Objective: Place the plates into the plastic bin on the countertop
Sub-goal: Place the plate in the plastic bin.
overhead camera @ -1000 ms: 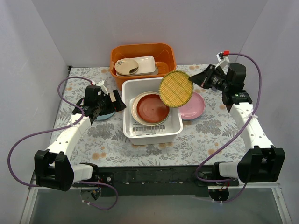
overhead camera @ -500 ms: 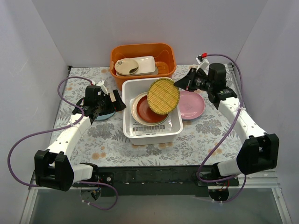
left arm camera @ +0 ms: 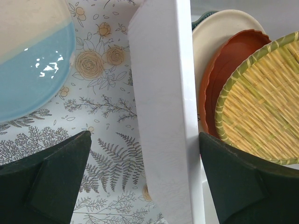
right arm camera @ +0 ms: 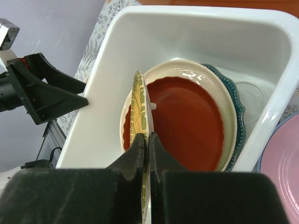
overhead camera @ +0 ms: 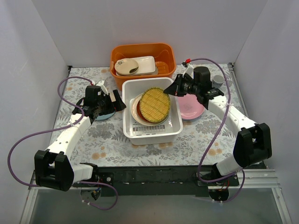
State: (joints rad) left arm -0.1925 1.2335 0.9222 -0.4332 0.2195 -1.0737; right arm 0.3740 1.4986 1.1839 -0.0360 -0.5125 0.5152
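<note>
Top view: bright, even, diffuse from above; faint soft shadows under plastic bin [overhead camera: 154, 137] and arms on surface [overhead camera: 112, 142]; sharp throughout, darker strip along bottom edge.

Left wrist view: speckled glare on light blue plate [left arm camera: 32, 74]; bin wall near-white, washed out, slightly soft; yellow woven plate [left arm camera: 261, 98] crisp; fingers [left arm camera: 46, 186] of left pincer [left arm camera: 145, 172] dark, blurred at lower corners.

Right wrist view: small glint on cream plate [right arm camera: 187, 70] rim; right pincer [right arm camera: 145, 144] near-black, out of focus in foreground; bin interior evenly lit.

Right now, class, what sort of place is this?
Probably a staged kitchen counter for robot practice: a leaf-printed countertop boxed by plain walls, plates in a white plastic bin, two arms bolted at its edge.
</note>
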